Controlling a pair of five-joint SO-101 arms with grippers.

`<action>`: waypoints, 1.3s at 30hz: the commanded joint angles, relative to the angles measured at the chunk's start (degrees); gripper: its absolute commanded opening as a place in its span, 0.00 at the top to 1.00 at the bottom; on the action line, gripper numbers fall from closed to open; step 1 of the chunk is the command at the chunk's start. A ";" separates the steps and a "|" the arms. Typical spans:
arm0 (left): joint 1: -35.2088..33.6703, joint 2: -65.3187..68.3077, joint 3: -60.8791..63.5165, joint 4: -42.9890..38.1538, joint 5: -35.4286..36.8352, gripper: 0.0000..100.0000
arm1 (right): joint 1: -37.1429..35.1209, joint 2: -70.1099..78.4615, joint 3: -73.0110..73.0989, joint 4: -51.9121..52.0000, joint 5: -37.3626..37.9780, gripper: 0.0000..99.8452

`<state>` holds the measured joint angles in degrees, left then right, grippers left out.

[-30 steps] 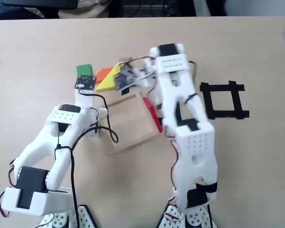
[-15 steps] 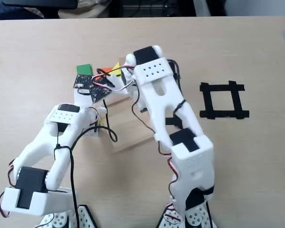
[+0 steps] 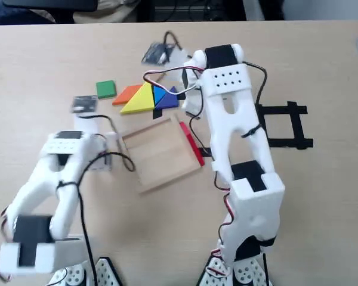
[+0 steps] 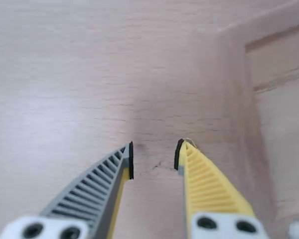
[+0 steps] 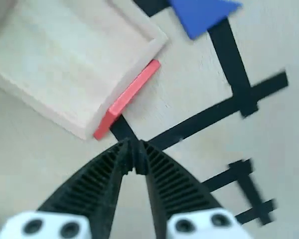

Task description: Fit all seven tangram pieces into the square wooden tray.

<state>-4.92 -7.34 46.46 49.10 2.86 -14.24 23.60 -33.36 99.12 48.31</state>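
Note:
The square wooden tray (image 3: 144,173) lies mid-table with nothing in it. A red piece (image 3: 191,143) leans along its right side. Behind the tray lie a green square (image 3: 106,89), an orange piece (image 3: 127,93), a yellow triangle (image 3: 141,100) and blue pieces (image 3: 167,99). My left gripper (image 4: 154,157) is open over bare table beside the tray's wall (image 4: 239,74). My right gripper (image 5: 135,149) is shut on nothing above the black tape, near the red piece (image 5: 127,97) and the tray (image 5: 74,55). A blue triangle (image 5: 204,12) lies farther off.
A square outline of black tape (image 3: 280,126) marks the table right of the right arm (image 3: 232,125). The left arm (image 3: 56,179) stands left of the tray. Loose cables hang from both arms. The table's far edge runs along the back.
The right arm swung left over the pieces, then back to the right, uncovering them. The left arm moved left, away from the tray.

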 commanded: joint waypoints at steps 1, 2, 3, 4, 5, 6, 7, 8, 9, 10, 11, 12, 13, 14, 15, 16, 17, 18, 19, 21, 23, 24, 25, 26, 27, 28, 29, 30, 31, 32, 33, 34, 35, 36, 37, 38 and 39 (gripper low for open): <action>-9.01 -13.27 -0.66 3.08 0.70 0.83 | 1.67 -7.52 -2.86 1.67 -19.60 0.89; -10.68 -17.23 0.57 3.25 0.62 0.83 | 1.05 -9.36 -2.51 1.67 -23.56 0.87; -11.91 -21.19 1.89 3.34 0.44 0.83 | -0.09 -11.03 -2.15 1.76 -28.40 0.86; -12.79 -25.49 3.56 3.52 0.18 0.83 | -1.05 -12.53 -0.84 1.85 -33.58 0.85; -13.23 -29.71 5.32 3.52 -0.88 0.83 | -1.67 -14.20 1.89 1.93 -38.33 0.86; -13.32 -33.93 7.34 3.60 -2.20 0.83 | -1.93 -15.52 5.23 1.67 -41.93 0.87; -13.23 -37.71 9.54 3.60 -3.16 0.83 | -2.37 -16.22 8.04 1.41 -43.34 0.88; -13.23 -40.97 11.56 3.60 -3.52 0.83 | -3.69 -16.84 11.03 0.53 -43.08 0.89; -13.32 -44.13 13.76 3.43 -3.60 0.83 | -4.48 -16.84 14.37 -0.53 -41.76 0.90; -13.49 -46.77 15.87 2.99 -3.69 0.83 | -4.57 -16.66 17.36 -2.02 -40.09 0.90; -13.49 -48.53 17.89 2.37 -3.69 0.83 | -4.57 -16.48 20.00 -4.13 -38.95 0.89; -13.58 -49.76 19.74 1.41 -3.96 0.83 | -4.40 -16.57 22.55 -6.68 -38.15 0.88; -13.58 -50.46 21.41 0.18 -4.92 0.83 | -4.31 -16.75 24.66 -9.05 -38.15 0.86; -13.58 -50.64 22.81 -1.14 -5.63 0.83 | -4.22 -16.75 26.33 -11.16 -38.24 0.84; -13.58 -50.64 23.60 -1.93 -5.89 0.83 | -4.22 -16.75 27.82 -12.84 -38.33 0.81; -13.58 -50.64 24.31 -2.64 -5.80 0.83 | -4.31 -16.66 29.05 -14.42 -38.33 0.78; -13.67 -50.64 24.66 -2.99 -5.80 0.83 | -4.40 -16.48 30.02 -15.74 -38.33 0.76; -13.67 -50.64 24.92 -2.99 -5.71 0.83 | -4.40 -16.40 30.81 -16.70 -38.33 0.75; -13.67 -50.64 25.19 -2.99 -5.71 0.83 | -4.22 -16.40 31.43 -17.67 -38.33 0.75; -14.73 -50.64 26.07 -3.34 -5.63 0.83 | -3.52 -16.48 31.96 -18.37 -38.15 0.75; -16.40 -50.64 26.33 -3.43 -5.63 0.83 | -3.08 -16.40 32.40 -18.64 -38.07 0.75; -17.01 -50.64 26.51 -3.43 -5.63 0.83 | -3.16 -16.31 32.57 -18.64 -37.98 0.75; -17.36 -50.64 26.59 -3.43 -5.63 0.83 | -3.52 -16.31 32.57 -18.64 -38.07 0.75; -17.63 -50.64 26.68 -3.43 -5.63 0.83 | -4.13 -16.40 32.22 -18.73 -38.24 0.75; -17.98 -50.64 26.68 -3.43 -5.63 0.83 | -4.66 -16.66 32.04 -18.73 -38.24 0.75; -17.98 -50.64 26.68 -3.43 -5.63 0.83 | -5.36 -16.75 31.69 -18.81 -38.33 0.75; -18.07 -50.64 26.68 -3.43 -5.63 0.83 | -5.98 -16.75 31.25 -18.99 -38.59 0.75; -18.07 -50.64 26.68 -3.43 -5.63 0.83 | -6.42 -16.40 31.08 -18.99 -39.38 0.75; -18.07 -50.64 26.77 -3.34 -5.63 0.83 | -6.59 -16.13 31.08 -19.08 -40.09 0.75; -18.07 -50.64 27.03 -3.34 -5.63 0.83 | -6.86 -15.60 31.52 -19.34 -40.44 0.75; -18.07 -50.64 27.38 -3.34 -5.63 0.83 | -6.86 -14.90 32.04 -19.87 -40.35 0.75; -18.07 -50.64 27.65 -3.34 -5.71 0.83 | -6.95 -14.02 32.40 -20.22 -40.35 0.75; -18.07 -50.64 27.82 -3.34 -5.89 0.83 | -6.95 -12.97 32.48 -20.31 -40.35 0.75; -18.07 -50.64 27.91 -3.34 -5.98 0.83 | -6.95 -11.74 32.57 -20.57 -40.35 0.75; -18.07 -50.73 28.09 -3.34 -5.98 0.83 | -6.95 -10.42 32.48 -20.75 -40.44 0.75; -18.07 -50.73 28.09 -3.34 -5.98 0.83 | -6.95 -9.27 32.22 -20.84 -40.44 0.75; -18.07 -50.64 28.09 -3.34 -5.98 0.83 | -6.95 -8.13 32.13 -21.10 -40.44 0.75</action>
<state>-22.33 -57.10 74.95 46.73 -2.68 -20.57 13.14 -0.48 79.16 8.40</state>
